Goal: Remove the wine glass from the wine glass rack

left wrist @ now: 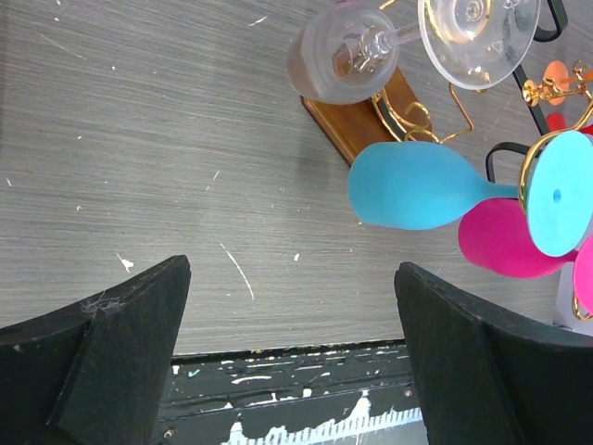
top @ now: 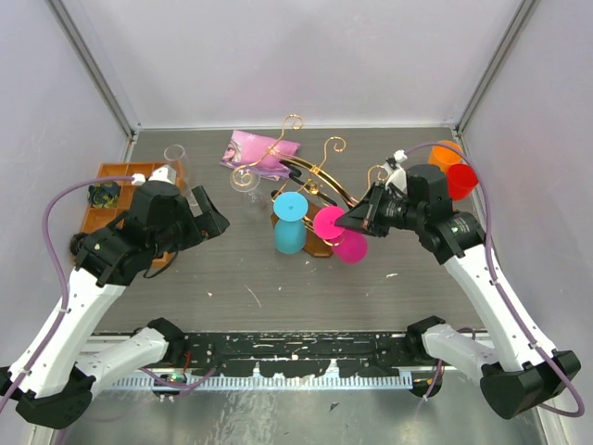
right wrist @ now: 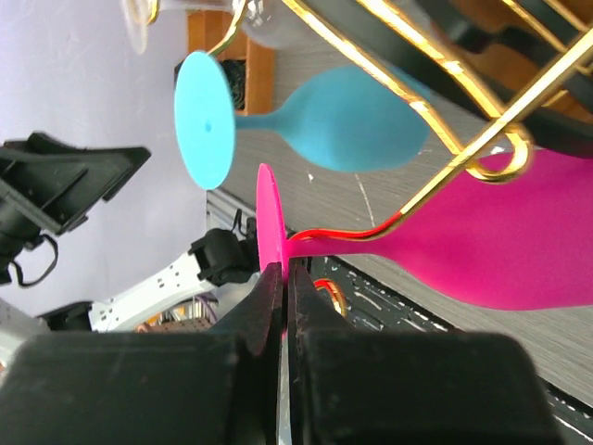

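The wine glass we are after is a bright pink, opaque goblet with a matte, plastic look: a rounded bowl, a thin stem and a flat round foot. It hangs on the wine glass rack, a gold wire stand with arched rails and curled scroll ends on a brown oval wooden base. The right gripper is pinched shut on the rim of the pink foot, which stands edge-on between its two fingers. The stem runs on ahead of the jaws beside a gold rail, and the bowl lies beyond it, off to one side.

We judge the task roughly half done. The grasp is made, but the glass is not yet off the rack. What is left is to draw the stem out along the rail, past the scroll end, and carry the glass clear.

Farther ahead of the right jaws hangs a sky-blue wine glass of the same shape; we cannot tell whether it touches the pink one. The left gripper stands wide open and holds nothing, with bare grey table between its fingers. The blue glass and a clear wine glass hang ahead of those jaws, apart from them.
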Motion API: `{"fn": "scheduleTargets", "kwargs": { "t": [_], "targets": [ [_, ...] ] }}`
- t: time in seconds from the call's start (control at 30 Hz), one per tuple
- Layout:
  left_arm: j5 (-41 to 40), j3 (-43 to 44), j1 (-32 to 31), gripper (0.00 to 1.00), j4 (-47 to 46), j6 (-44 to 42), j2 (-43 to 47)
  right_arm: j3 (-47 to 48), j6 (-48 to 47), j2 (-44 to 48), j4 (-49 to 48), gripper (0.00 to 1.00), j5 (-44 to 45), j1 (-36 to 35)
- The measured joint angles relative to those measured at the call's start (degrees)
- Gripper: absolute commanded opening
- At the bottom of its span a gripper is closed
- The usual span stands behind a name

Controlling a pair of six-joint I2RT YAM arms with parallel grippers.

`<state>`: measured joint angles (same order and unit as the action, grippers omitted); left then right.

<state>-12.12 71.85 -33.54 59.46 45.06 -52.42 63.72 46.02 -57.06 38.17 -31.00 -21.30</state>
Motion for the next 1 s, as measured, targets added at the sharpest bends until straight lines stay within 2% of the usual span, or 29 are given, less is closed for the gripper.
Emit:
{"fn": "scheduleTargets", "kwargs": {
  "t": [0.27, 0.57, 1.0],
  "targets": [
    [0.0, 0.0, 0.0, 0.99, 0.0, 0.0, 0.0, 2.7, -3.5, 0.6, 6.3, 0.01, 1.7, 5.6],
    [0.7, 0.0, 0.0, 0.99, 0.0, 0.0, -1.2, 5.0, -8.5, 6.9, 16.1, 0.01, 10.3, 7.8],
    [1.0, -0.5, 0.0, 0.99, -0.5, -0.3, -1.4, 5.6, -14.0, 5.9, 28.3, 0.01, 30.3, 7.9]
  ]
}}
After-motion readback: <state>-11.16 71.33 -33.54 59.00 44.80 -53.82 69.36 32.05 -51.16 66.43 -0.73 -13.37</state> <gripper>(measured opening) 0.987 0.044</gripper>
